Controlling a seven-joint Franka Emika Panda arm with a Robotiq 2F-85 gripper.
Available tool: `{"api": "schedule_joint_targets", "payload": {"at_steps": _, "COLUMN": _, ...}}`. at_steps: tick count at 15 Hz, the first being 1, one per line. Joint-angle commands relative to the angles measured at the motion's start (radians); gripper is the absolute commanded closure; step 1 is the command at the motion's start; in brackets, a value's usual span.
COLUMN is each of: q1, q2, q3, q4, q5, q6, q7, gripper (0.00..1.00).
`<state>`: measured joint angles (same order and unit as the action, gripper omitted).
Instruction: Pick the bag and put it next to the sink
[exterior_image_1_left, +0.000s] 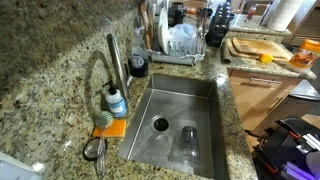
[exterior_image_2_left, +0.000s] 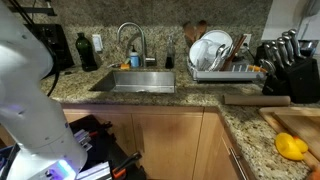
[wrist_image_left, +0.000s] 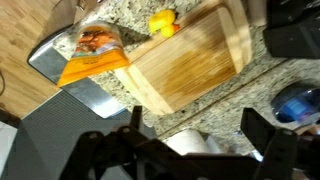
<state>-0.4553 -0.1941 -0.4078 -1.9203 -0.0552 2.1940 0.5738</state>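
Both exterior views on the sink (exterior_image_1_left: 185, 105) (exterior_image_2_left: 140, 80); wrist view downward.

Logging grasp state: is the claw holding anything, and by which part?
Nothing held: the claw is open and empty in the wrist view; the bag lies apart beside the cutting board.

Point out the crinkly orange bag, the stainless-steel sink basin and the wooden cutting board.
Crinkly orange bag (wrist_image_left: 93, 58): wrist view, printed front.
Stainless-steel sink basin (exterior_image_1_left: 185, 105): an exterior view, clear glass on its floor.
Wooden cutting board (wrist_image_left: 190, 65): wrist view, bare top.

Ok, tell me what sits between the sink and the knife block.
The dish rack stands between sink and knife block, seen in an exterior view.
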Motion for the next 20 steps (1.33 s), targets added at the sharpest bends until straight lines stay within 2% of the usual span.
{"api": "schedule_joint_targets", "payload": {"at_steps": 1, "q1": -0.066, "q2": 0.17, "q3": -0.087, "q4": 0.056, "q5": 0.036, "q6": 0.032, "q7": 0.029, "gripper": 0.0}}
{"api": "schedule_joint_targets", "payload": {"at_steps": 2, "q1": -0.078, "q2": 0.225, "q3": -0.112, "q4": 0.063, "q5": 0.05, "q6": 0.037, "q7": 0.042, "gripper": 0.0}}
{"api": "schedule_joint_targets", "payload": {"at_steps": 3, "q1": -0.053, "q2": 0.124, "q3": -0.089, "q4": 0.03, "q5": 0.026, "q6": 0.011, "q7": 0.01, "gripper": 0.0}}
{"api": "schedule_joint_targets", "payload": {"at_steps": 6, "q1": -0.07, "q2": 0.214, "q3": -0.124, "q4": 0.038, "q5": 0.04, "q6": 0.037, "q7": 0.02, "gripper": 0.0}}
{"api": "schedule_joint_targets", "payload": {"at_steps": 7, "q1": -0.068, "q2": 0.247, "q3": -0.124, "q4": 0.084, "q5": 0.053, "q6": -0.057, "q7": 0.082, "gripper": 0.0}}
{"api": "schedule_joint_targets", "payload": {"at_steps": 8, "q1": -0.074, "q2": 0.285, "q3": -0.132, "q4": 0.108, "q5": 0.045, "q6": -0.072, "q7": 0.155, "gripper": 0.0}}
{"api": "schedule_joint_targets", "payload": {"at_steps": 9, "q1": -0.089, "q2": 0.334, "q3": -0.145, "q4": 0.128, "q5": 0.07, "q6": -0.088, "q7": 0.156, "gripper": 0.0}}
{"api": "schedule_joint_targets", "payload": {"at_steps": 14, "q1": -0.121, "q2": 0.472, "q3": -0.221, "q4": 0.125, "q5": 0.093, "q6": -0.064, "q7": 0.311, "gripper": 0.0}}
{"api": "schedule_joint_targets", "payload": {"at_steps": 15, "q1": -0.111, "q2": 0.471, "q3": -0.233, "q4": 0.123, "q5": 0.085, "q6": -0.098, "q7": 0.366, "gripper": 0.0}}
{"api": "schedule_joint_targets", "payload": {"at_steps": 16, "q1": -0.104, "q2": 0.441, "q3": -0.228, "q4": 0.092, "q5": 0.075, "q6": -0.059, "q7": 0.297, "gripper": 0.0}}
{"api": "schedule_joint_targets", "payload": {"at_steps": 20, "q1": -0.091, "q2": 0.451, "q3": -0.23, "q4": 0.081, "q5": 0.078, "q6": -0.052, "q7": 0.361, "gripper": 0.0}}
